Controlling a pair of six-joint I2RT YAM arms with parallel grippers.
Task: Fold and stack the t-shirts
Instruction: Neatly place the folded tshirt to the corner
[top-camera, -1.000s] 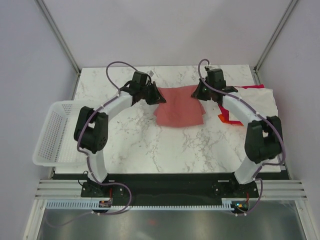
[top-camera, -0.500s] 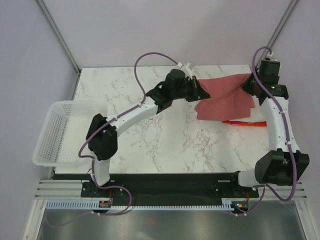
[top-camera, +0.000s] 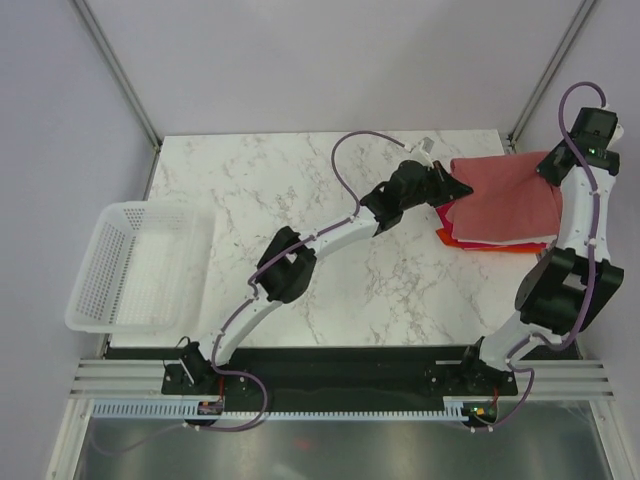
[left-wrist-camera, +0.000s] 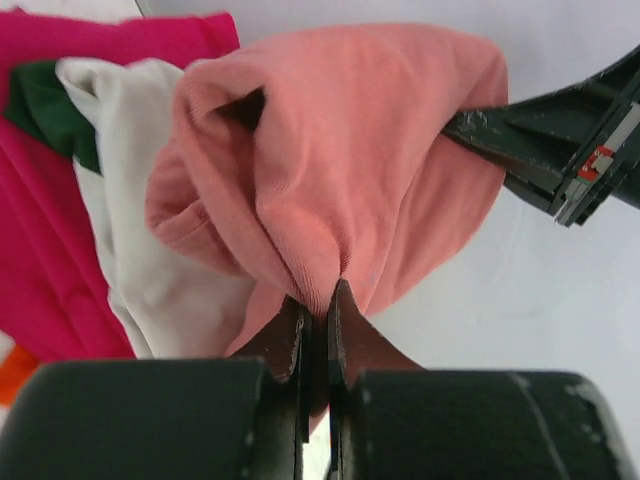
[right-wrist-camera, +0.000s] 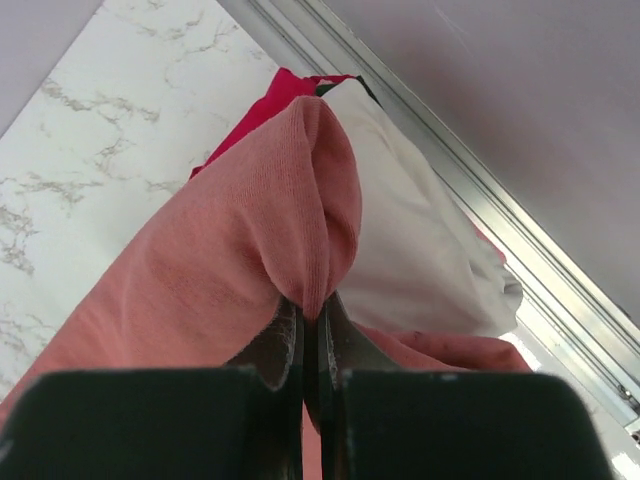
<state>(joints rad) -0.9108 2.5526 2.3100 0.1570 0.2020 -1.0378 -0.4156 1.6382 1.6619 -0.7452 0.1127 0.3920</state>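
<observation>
The folded salmon-red t-shirt (top-camera: 505, 192) hangs stretched between my two grippers at the back right of the table. It is over a stack of other t-shirts whose orange edge (top-camera: 468, 238) shows beneath it. My left gripper (top-camera: 462, 187) is shut on the shirt's left end, and the cloth bunches out of its jaws (left-wrist-camera: 318, 300). My right gripper (top-camera: 548, 165) is shut on the right end, pinching a fold (right-wrist-camera: 315, 310). Below the salmon-red shirt (left-wrist-camera: 340, 160) lie a cream-white shirt (left-wrist-camera: 150, 260) and a magenta one (left-wrist-camera: 40, 200). The cream-white shirt (right-wrist-camera: 420, 250) also shows in the right wrist view.
A white mesh basket (top-camera: 130, 265) hangs over the table's left edge. The marble table (top-camera: 300, 200) ends at a metal frame rail (right-wrist-camera: 480, 190) just right of the stack. The left arm stretches diagonally across the table's middle.
Both arms have carried the salmon-red shirt from the table's back middle to the right, over the stack. Both grippers stayed shut on it.
</observation>
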